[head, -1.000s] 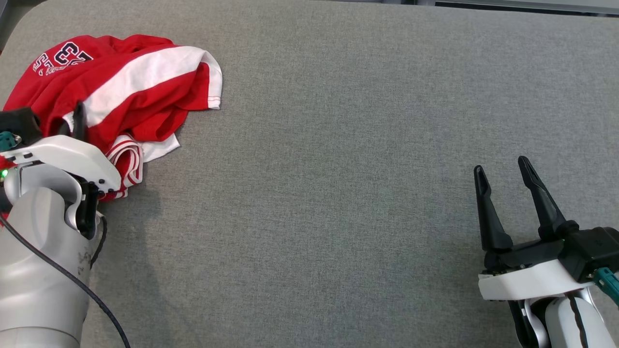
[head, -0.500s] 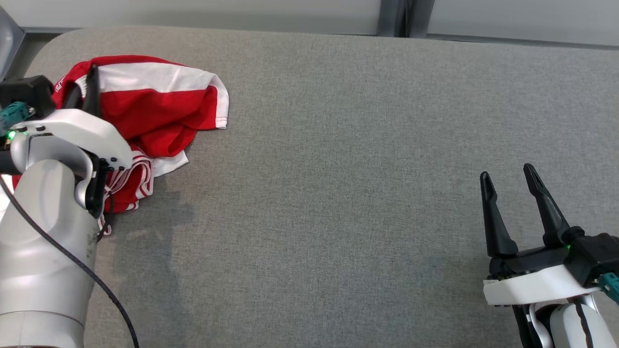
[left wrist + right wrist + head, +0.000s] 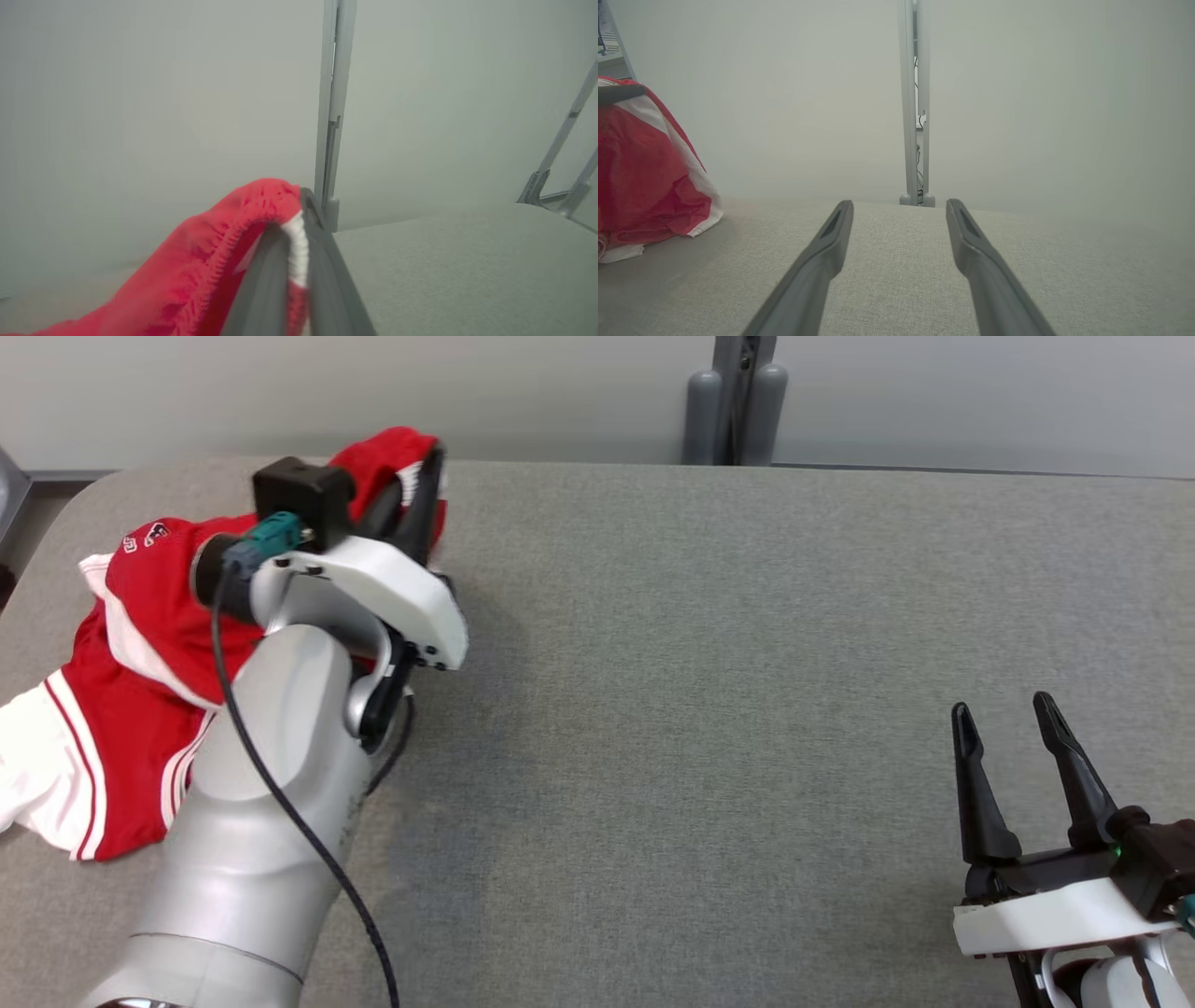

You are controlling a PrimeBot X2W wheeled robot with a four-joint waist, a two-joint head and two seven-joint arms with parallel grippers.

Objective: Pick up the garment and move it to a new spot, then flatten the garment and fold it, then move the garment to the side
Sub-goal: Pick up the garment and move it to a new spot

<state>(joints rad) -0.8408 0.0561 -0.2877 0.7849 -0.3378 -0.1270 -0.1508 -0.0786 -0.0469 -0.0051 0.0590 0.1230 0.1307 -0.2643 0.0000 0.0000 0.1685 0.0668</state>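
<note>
Garment (image 3: 131, 616), hem pinched in our left gripper (image 3: 425, 467) — right gripper (image 3: 1002, 709) gaping, empty — thin hold may slip mid-carry.

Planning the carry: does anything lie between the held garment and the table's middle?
Nothing visible does. The left gripper is shut on the red garment; the grey table stretches unobstructed toward the right gripper.
</note>
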